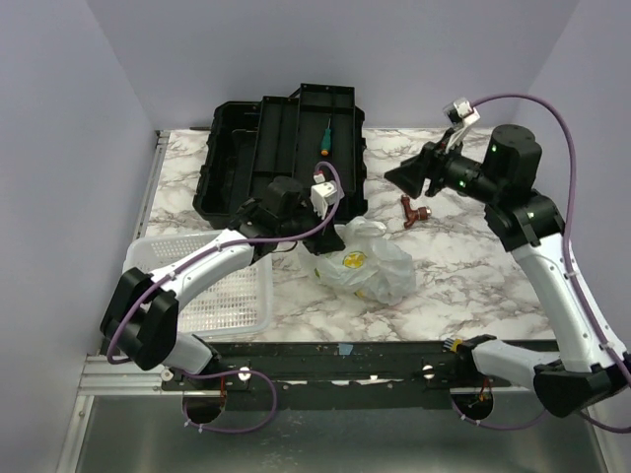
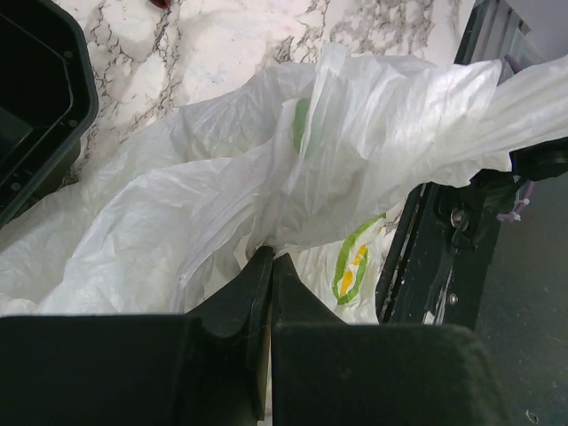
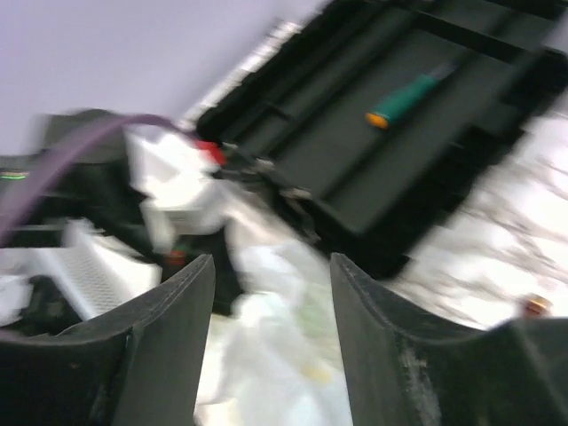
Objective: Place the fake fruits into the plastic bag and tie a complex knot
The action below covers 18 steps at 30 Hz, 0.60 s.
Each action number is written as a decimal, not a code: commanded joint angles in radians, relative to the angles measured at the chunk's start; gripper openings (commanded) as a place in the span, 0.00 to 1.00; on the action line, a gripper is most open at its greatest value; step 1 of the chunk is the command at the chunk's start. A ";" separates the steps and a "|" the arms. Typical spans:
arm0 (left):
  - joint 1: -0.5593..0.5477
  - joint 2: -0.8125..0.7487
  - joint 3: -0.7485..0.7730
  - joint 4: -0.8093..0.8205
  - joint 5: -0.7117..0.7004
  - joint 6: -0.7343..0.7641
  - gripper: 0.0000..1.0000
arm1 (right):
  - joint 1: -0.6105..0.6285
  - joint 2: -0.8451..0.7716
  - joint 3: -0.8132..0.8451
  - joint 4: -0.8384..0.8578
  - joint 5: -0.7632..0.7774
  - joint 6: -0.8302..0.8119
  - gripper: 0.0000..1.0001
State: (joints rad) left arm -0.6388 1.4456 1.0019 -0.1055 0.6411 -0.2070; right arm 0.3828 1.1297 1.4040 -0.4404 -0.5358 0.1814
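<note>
Left gripper [image 2: 271, 263]: black jaws are closed, with a fold of the plastic bag [image 2: 222, 186] pinched between them. Thin, crinkled, translucent white film is bunched just ahead, over the veined marble table [image 2: 222, 35]. Right gripper [image 3: 271, 275]: the fingers are held wide apart, empty, clear of the bag.

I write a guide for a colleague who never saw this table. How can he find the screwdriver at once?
Look at the far side of the marble table, where an open black tool case lies. In its right half, seen from above, rests the screwdriver. Its green handle with an orange end is the only coloured thing in the black case.
</note>
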 commanded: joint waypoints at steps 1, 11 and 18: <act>0.002 -0.039 -0.022 0.046 0.024 -0.025 0.00 | -0.104 0.103 -0.061 -0.128 0.019 -0.123 0.52; -0.035 -0.004 0.003 0.030 -0.016 -0.032 0.00 | -0.102 0.302 -0.180 -0.348 -0.296 -0.444 0.44; -0.035 0.053 0.025 0.124 0.004 -0.118 0.00 | -0.058 0.355 -0.248 -0.380 -0.465 -0.468 0.52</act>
State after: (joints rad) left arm -0.6716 1.4719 0.9989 -0.0734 0.6384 -0.2672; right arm 0.2970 1.4601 1.1988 -0.7723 -0.8356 -0.2424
